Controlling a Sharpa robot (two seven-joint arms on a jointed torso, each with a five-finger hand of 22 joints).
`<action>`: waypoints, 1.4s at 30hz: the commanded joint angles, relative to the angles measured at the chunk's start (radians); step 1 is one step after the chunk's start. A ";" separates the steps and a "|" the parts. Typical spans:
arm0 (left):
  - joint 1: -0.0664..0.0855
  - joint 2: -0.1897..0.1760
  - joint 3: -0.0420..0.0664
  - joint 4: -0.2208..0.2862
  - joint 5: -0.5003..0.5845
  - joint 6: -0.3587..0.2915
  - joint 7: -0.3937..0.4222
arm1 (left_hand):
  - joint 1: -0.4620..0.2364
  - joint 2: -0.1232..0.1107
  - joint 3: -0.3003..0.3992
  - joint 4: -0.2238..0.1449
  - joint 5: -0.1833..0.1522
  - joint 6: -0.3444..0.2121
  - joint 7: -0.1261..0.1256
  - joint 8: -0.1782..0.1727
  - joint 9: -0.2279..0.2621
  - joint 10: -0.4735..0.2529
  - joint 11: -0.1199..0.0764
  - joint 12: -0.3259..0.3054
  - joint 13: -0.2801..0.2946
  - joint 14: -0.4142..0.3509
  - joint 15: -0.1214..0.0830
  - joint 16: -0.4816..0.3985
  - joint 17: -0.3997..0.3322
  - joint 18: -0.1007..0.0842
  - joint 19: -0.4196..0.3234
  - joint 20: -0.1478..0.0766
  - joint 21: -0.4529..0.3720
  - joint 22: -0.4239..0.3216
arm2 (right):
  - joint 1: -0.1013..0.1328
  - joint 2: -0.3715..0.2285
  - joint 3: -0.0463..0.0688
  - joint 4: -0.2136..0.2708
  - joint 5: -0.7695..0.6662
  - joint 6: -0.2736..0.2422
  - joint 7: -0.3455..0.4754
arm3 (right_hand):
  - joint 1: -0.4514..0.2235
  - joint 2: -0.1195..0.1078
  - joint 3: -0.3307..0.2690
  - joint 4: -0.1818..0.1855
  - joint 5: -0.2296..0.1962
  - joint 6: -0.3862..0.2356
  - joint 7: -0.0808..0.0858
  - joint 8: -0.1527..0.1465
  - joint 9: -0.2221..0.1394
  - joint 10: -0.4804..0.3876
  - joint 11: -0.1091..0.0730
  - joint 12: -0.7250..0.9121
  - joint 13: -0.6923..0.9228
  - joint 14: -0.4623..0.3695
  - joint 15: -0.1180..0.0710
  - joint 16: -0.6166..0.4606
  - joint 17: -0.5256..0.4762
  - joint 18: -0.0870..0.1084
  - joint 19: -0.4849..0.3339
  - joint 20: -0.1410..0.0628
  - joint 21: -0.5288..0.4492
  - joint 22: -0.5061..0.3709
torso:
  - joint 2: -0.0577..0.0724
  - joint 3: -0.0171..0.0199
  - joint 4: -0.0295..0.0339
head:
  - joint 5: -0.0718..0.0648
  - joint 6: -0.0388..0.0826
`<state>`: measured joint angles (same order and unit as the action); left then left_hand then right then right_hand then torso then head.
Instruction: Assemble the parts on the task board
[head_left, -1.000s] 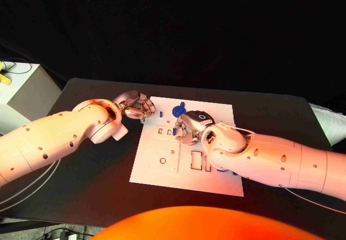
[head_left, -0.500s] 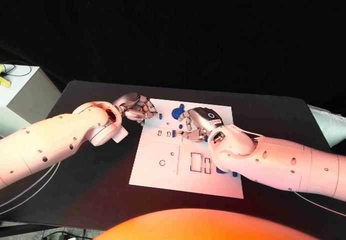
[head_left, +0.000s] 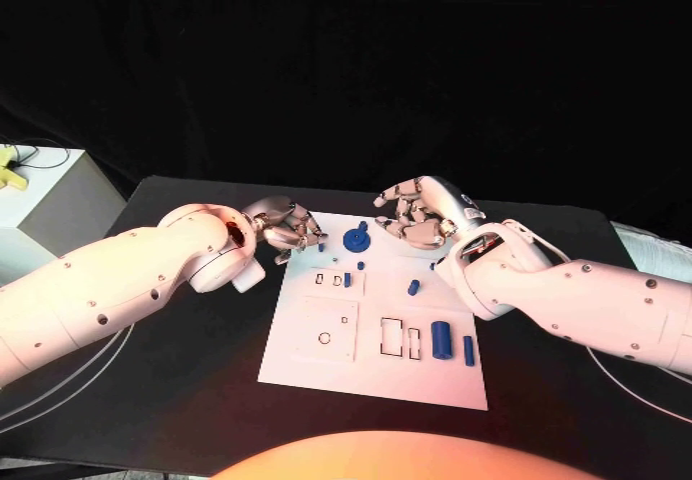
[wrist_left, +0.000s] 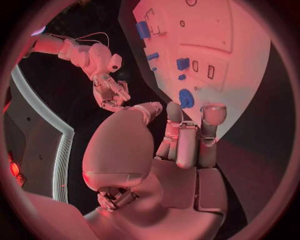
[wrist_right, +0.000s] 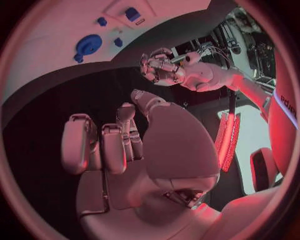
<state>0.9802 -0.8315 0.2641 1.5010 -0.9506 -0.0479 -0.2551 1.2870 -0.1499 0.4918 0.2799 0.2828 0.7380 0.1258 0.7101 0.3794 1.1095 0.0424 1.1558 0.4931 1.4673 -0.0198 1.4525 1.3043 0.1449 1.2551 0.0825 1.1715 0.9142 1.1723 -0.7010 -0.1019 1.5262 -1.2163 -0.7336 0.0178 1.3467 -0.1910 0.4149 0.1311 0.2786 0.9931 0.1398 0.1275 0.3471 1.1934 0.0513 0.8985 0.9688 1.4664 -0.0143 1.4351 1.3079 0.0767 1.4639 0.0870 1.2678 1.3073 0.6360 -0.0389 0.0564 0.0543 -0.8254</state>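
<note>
White rectangular task board, frame centre: left hand and right hand curled, holding nothing; advisably pinch round blue part squarely.

You could tell that the right hand pinched nothing: its curled fingers showed their empty tips in the head view, though its wrist view showed only the backs of the fingers. The left hand covered the task board's far left corner. The tiny blue parts by the slots were too small to identify. The right forearm ran off the picture's edge.
</note>
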 joint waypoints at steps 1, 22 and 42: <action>0.019 0.020 0.004 -0.012 -0.004 0.149 -0.103 | 0.015 0.001 0.009 0.000 0.004 0.012 -0.005 -0.007 -0.002 0.035 -0.005 0.027 0.056 0.033 -0.009 0.007 0.024 -0.024 0.023 -0.003 0.029 0.040 | 0.014 -0.016 0.003 -0.013 0.270 0.052 0.154 | 0.000 -0.010 0.009 0.001 0.002 0.000 0.002 0.005 0.001 0.008 0.000 0.013 0.011 0.047 -0.009 0.003 0.060 -0.017 0.013 -0.008 0.001 0.116 | -0.008 0.0008 -0.0020 | 0.003 -0.002; 0.233 0.238 -0.171 -0.258 0.013 0.416 -0.276 | -0.148 -0.010 -0.094 0.010 -0.005 0.036 -0.003 -0.040 0.002 0.047 0.000 0.039 0.108 0.051 -0.005 0.031 0.078 -0.040 0.058 0.002 0.104 0.140 | 0.076 -0.061 0.008 -0.169 0.478 0.182 0.188 | -0.080 -0.041 -0.011 0.021 -0.020 -0.032 0.007 0.037 0.014 0.160 0.009 0.366 0.324 0.071 0.000 0.060 0.143 -0.017 0.015 -0.001 0.002 0.125 | -0.036 0.0074 -0.0026 | 0.005 -0.023; 0.241 0.343 -0.229 -0.362 -0.036 0.429 -0.315 | -0.199 0.020 -0.121 0.013 -0.005 0.047 -0.015 -0.018 0.049 0.062 -0.011 0.045 0.138 0.056 -0.014 0.038 0.095 -0.044 0.064 -0.007 0.122 0.163 | 0.076 -0.068 0.008 -0.182 0.442 0.171 0.150 | -0.081 -0.043 -0.021 0.022 -0.019 -0.047 0.009 0.039 0.015 0.138 0.012 0.344 0.308 0.064 0.002 0.048 0.125 -0.010 0.002 0.001 -0.038 0.108 | -0.029 0.0028 -0.0056 | 0.003 -0.036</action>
<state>1.2207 -0.4908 0.0353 1.1430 -0.9607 0.3599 -0.5601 1.0957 -0.1306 0.3765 0.2952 0.2827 0.7866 0.1123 0.6879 0.4267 1.1671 0.0338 1.1995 0.6303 1.4651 -0.0250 1.4853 1.3079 0.1151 1.3186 0.0824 1.2885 1.0756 1.2480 -0.7681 -0.0945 1.3457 -0.7576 -0.5744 0.1761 1.2711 -0.2342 0.4013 0.1517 0.2591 0.9556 0.1481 0.1621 0.3608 1.3391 0.0655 1.2459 1.2780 1.4664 -0.0144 1.4870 1.3076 0.0674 1.4625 0.0860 1.2330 1.3077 0.6064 -0.0358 0.0520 0.0565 -0.8585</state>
